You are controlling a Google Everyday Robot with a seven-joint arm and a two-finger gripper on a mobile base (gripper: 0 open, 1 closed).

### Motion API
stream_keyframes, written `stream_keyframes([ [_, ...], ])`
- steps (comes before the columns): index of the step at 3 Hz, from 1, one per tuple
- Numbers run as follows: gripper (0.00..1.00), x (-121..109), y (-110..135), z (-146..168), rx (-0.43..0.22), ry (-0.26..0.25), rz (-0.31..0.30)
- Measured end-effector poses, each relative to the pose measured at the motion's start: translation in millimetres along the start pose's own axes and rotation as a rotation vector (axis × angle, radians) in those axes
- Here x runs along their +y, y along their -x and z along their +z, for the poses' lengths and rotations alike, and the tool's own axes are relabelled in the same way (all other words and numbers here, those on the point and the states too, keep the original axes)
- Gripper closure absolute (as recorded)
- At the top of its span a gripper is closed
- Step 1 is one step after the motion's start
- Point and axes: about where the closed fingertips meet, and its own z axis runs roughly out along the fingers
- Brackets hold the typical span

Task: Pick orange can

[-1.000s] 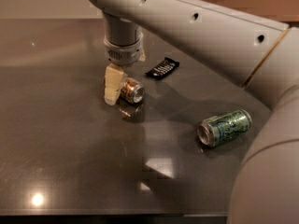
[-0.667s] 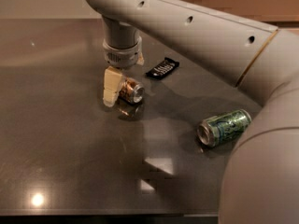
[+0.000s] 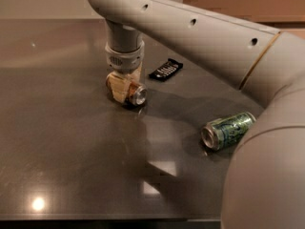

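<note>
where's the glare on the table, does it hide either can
camera view: a bright glint sits front left on the table, pale reflections mid-front; neither touches the orange can at the pincer, back centre, or the green can to the right

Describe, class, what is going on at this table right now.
A robot arm reaches down to the dark table, its gripper set right at the orange can, which lies on its side. A green can lies on its side off to the right, and a black wrapper lies behind the gripper. Nothing touches either of them.
</note>
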Motion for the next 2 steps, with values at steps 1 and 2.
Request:
stream_keyframes([
  [1,0.65,1.2,0.5,-5.5,-0.017,0.012,-0.012],
  [2,0.88,2.8,-2.3,-31.1,-0.064,0.010,-0.049],
])
